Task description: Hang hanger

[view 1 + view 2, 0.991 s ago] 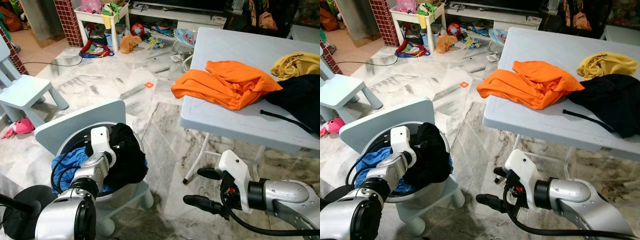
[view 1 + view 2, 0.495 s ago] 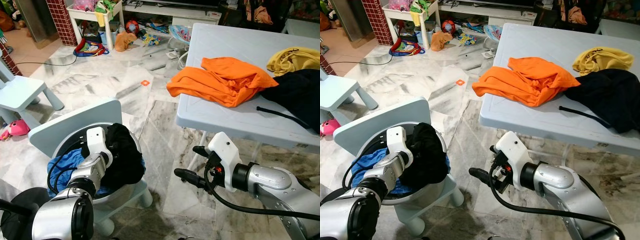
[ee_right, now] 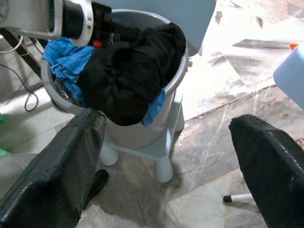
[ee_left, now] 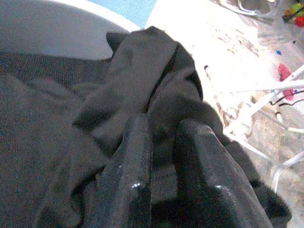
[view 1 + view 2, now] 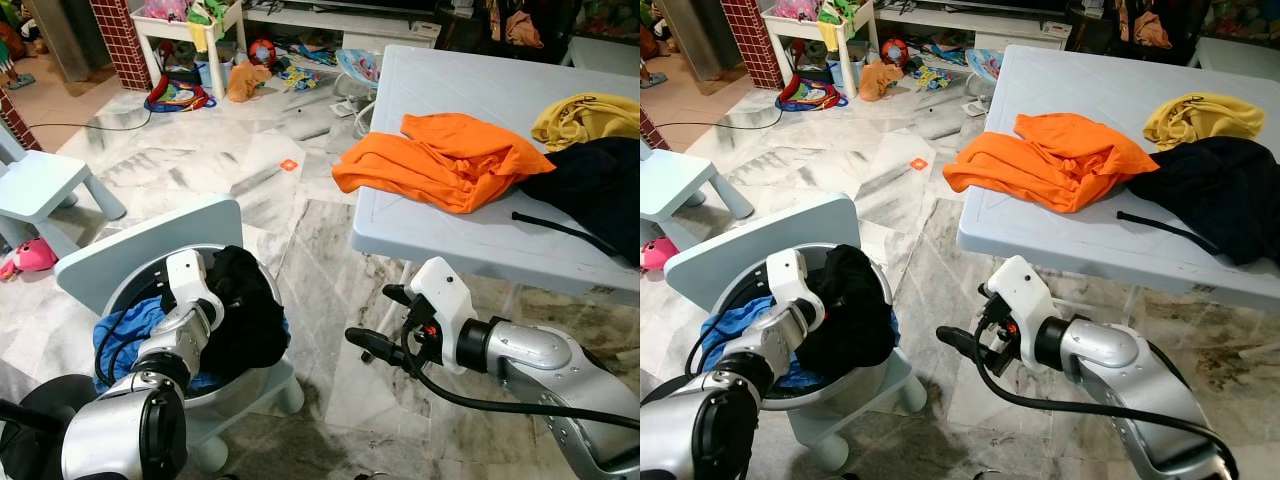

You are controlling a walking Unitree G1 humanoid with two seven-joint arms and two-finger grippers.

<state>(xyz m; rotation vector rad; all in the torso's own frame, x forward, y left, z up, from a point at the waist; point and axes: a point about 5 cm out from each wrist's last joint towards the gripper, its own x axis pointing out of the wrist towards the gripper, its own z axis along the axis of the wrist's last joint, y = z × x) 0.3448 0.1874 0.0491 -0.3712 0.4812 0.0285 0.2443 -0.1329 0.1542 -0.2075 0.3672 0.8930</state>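
Two grippers are at work low in front of the robot. On the left, the left gripper [image 4: 164, 156] is buried in a black garment [image 5: 245, 315] heaped in a grey basin [image 5: 265, 380] that sits on a pale blue chair [image 5: 150, 245]; its wrist view has the two fingers nearly together with dark cloth bunched between them, so they look pinched on the cloth. A blue cloth [image 5: 125, 335] lies under the black one. The right gripper [image 5: 385, 325] hangs over the marble floor [image 5: 330, 250] between basin and table [image 5: 450, 240], fingers spread wide and holding nothing, pointed left toward the basin. On the table to the right lie an orange shirt [image 5: 445, 160], a yellow garment [image 5: 585, 115] and another black one [image 5: 595, 190], with a thin dark bar [image 5: 560, 232] lying by that black one that may be part of the hanger, though I cannot tell. No hanger is plainly identifiable, nor a rail to hang it on. I judge the step to be an early one: getting hold of the clothing. Next, the left gripper would need to lift the black garment clear so the right can take a second hold.
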